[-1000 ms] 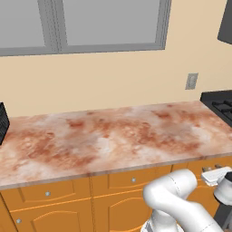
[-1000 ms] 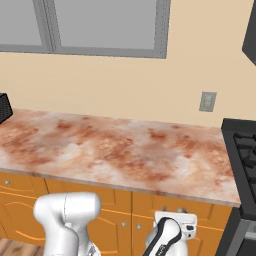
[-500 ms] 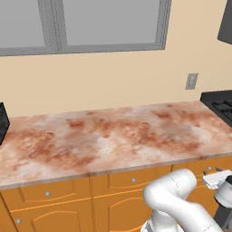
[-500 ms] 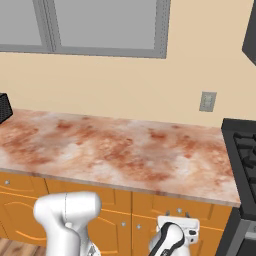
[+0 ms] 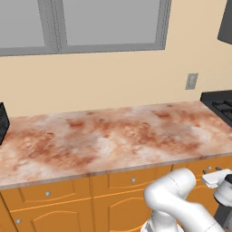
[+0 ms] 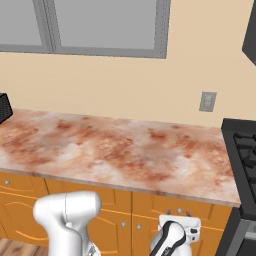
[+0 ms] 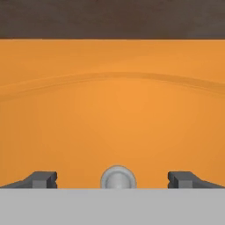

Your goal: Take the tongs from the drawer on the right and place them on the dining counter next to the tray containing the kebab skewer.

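My gripper (image 7: 112, 179) is open, its two dark fingertips (image 7: 44, 179) standing wide on either side of a small round silver knob (image 7: 117, 178). The knob sits on a plain orange front, the shut drawer (image 7: 114, 110), very close ahead. From the base cameras my hand (image 6: 178, 226) hangs just below the worktop edge, against the right-hand drawer front (image 6: 215, 216), and it is also at the far right (image 5: 219, 180). The tongs are hidden. The dining counter and the tray are out of view.
A long marbled wall worktop (image 5: 108, 138) runs above orange drawers and arched cabinet doors (image 5: 50, 217). A black stove (image 6: 242, 150) borders it on the right. A dark appliance (image 5: 2, 122) stands at the left end. A wall socket (image 6: 207, 101) and a window are behind.
My hand has shifted very slightly in front of the drawer; the jaws stay open and the drawer stays shut.
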Controlling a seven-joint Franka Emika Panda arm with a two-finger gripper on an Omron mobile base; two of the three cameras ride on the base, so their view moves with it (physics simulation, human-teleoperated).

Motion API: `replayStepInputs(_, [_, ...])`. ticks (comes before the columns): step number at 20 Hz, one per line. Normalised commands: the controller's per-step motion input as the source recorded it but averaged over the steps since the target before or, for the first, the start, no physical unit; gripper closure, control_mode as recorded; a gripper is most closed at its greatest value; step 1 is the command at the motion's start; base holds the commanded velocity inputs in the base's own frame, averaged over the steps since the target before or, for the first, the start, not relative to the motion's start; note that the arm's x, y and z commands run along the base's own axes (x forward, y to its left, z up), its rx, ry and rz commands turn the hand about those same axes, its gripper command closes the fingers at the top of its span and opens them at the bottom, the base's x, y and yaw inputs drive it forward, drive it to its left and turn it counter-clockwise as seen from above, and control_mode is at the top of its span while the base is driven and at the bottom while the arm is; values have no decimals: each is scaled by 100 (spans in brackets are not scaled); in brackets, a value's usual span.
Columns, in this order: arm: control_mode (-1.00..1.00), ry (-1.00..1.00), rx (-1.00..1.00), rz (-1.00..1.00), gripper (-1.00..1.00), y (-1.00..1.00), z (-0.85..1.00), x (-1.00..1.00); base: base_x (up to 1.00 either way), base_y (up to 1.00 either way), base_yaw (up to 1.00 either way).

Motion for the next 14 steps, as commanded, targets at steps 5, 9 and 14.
replayStepInputs(5, [-100, 0, 0, 0, -100, -13, -20, 20, 0, 0, 0])
replayStepInputs(9, [-100, -1, 0, 0, -100, -10, -7, 14, 0, 0, 0])
replayStepInputs(14, [-100, 0, -1, 0, -100, -13, -28, 11, 0, 0, 0])
